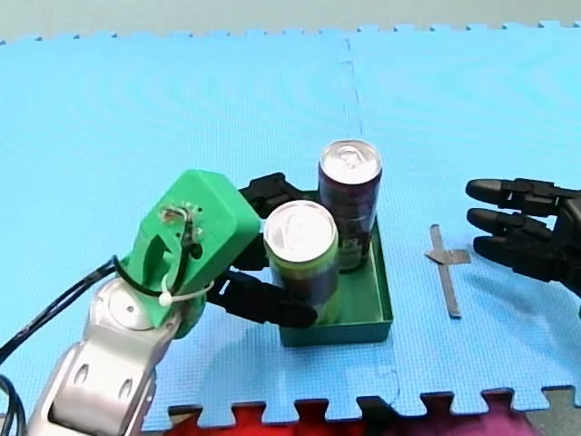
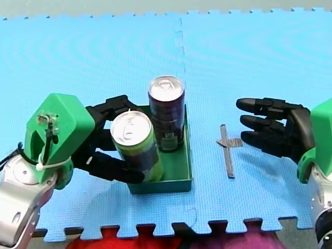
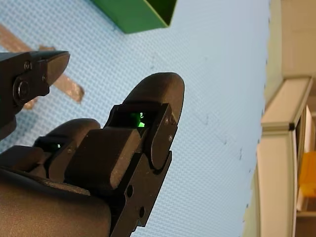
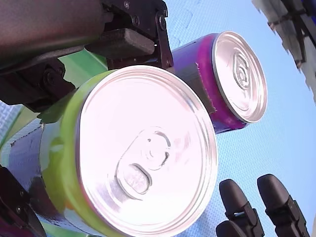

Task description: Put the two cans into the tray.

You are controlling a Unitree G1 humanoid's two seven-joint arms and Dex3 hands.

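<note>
A green can (image 1: 304,263) stands at the near end of the small green tray (image 1: 382,291), and my left hand (image 1: 277,256) is shut on it, fingers (image 1: 270,194) behind and thumb in front. The second wrist view looks down on this green can (image 4: 143,153) between black fingers (image 4: 133,34). A purple can (image 1: 349,204) stands upright in the tray just behind it, touching or nearly touching; it is the purple can (image 4: 232,79) in the second wrist view. My right hand (image 1: 477,218) hovers to the right of the tray, holding nothing.
The blue foam mat (image 1: 182,118) covers the work surface. A grey tape cross (image 1: 447,268) lies on it between the tray and my right hand. The mat's jigsaw front edge (image 1: 300,413) runs close to the tray. In the first wrist view a tray corner (image 3: 143,12) and the tape (image 3: 59,84) show.
</note>
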